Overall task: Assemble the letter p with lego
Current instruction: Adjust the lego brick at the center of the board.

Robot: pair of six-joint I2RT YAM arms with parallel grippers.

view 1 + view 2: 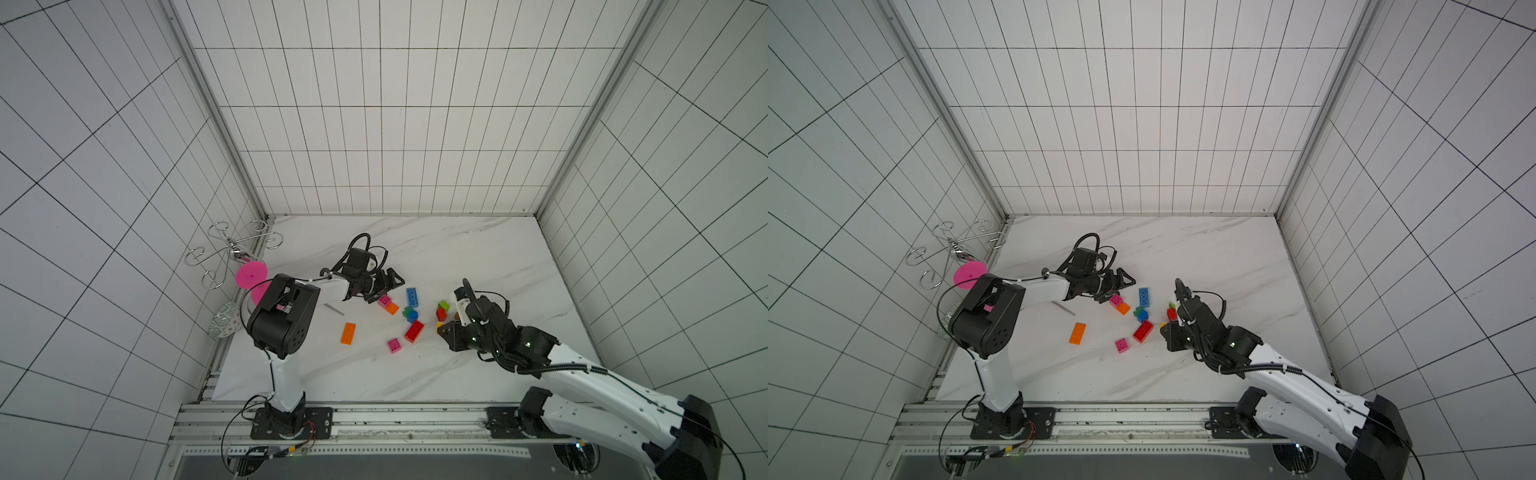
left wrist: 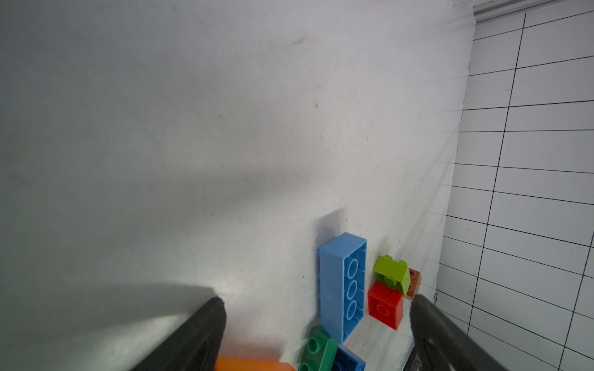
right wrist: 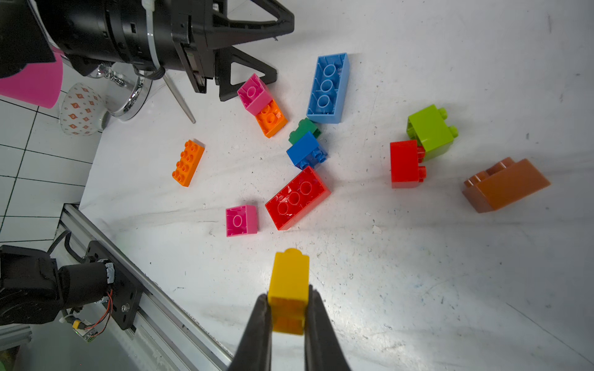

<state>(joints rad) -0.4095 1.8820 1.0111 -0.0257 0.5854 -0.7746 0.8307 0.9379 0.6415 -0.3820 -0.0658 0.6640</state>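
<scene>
The right gripper (image 3: 288,294) is closed on a yellow brick (image 3: 289,279), pinched by 2 opposite sides. Most of the brick juts past the fingertips, probably so that end can be pressed onto another piece. The rest of the lego lies loose on the table (image 3: 418,289) ahead of it, a long red brick (image 3: 297,197) nearest. The left gripper (image 2: 318,300) is spread wide and empty, just beside a pink-orange pair (image 3: 257,99), likely its pick. No P has been started.
</scene>
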